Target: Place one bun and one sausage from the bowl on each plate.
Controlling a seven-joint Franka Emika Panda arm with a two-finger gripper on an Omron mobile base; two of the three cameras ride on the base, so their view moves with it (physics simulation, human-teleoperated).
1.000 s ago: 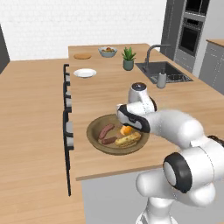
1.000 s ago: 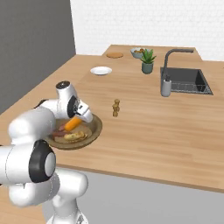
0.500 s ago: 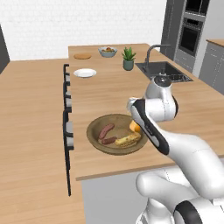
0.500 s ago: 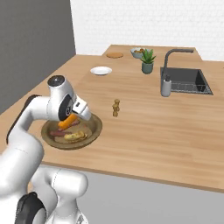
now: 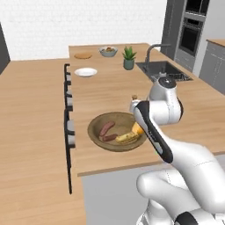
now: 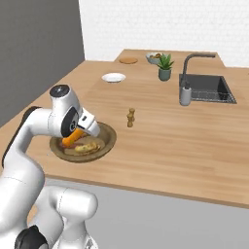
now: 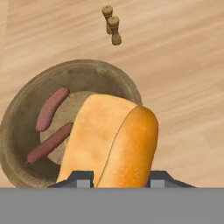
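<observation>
My gripper (image 7: 118,179) is shut on the smooth yellow-orange bun (image 7: 114,142), holding it just above the right side of the wooden bowl (image 7: 17,118). In the right base view the bun (image 6: 72,139) slants down from the gripper (image 6: 79,134) over the bowl (image 6: 111,137). Two sausages (image 5: 107,128) (image 5: 108,137) lie side by side in the bowl (image 5: 94,122), with the toasted bun (image 5: 126,138) beside them. The orange bun (image 5: 137,128) shows at my forearm's edge. The white plate (image 5: 85,72) and the tan wooden plate (image 5: 83,56) stand far back on the counter.
Two small wooden shakers (image 6: 130,117) stand just beyond the bowl. At the far end are a fruit bowl (image 5: 108,51), a potted plant (image 5: 128,58), and a sink (image 6: 206,88) with a soap dispenser (image 6: 184,94). Dark stools (image 5: 68,127) line the counter's left edge.
The arm has swung its elbow out to the right and the hand has risen a little, lifting the orange bun off the bowl's floor. Bowl contents and plates stay put.
</observation>
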